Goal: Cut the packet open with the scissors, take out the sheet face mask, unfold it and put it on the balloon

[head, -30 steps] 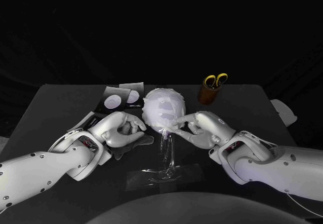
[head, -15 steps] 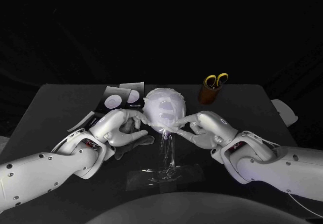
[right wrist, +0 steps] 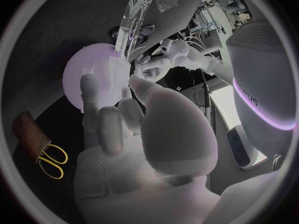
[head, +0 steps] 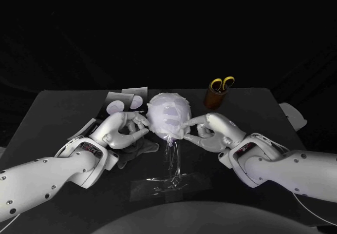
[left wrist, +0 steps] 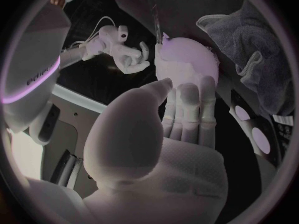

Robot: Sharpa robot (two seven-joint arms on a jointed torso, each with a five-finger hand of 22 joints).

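Fingers (left wrist: 190, 102) apart, our empty left hand (head: 119, 131) is touching the face mask (head: 168, 113) on the balloon (right wrist: 77, 72); right hand (head: 211, 132) hold we cannot tell.

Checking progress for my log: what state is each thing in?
balloon: inflated, on its clear stand
sheet mask: unfolded, lying on the balloon
scissors: standing in brown holder
packet: flat on table
left hand: fingers extended toward the balloon
right hand: fingertips on the mask, grip unclear

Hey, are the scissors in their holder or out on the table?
In the holder: the scissors stand upright, yellow handles up, blades down inside the brown holder.
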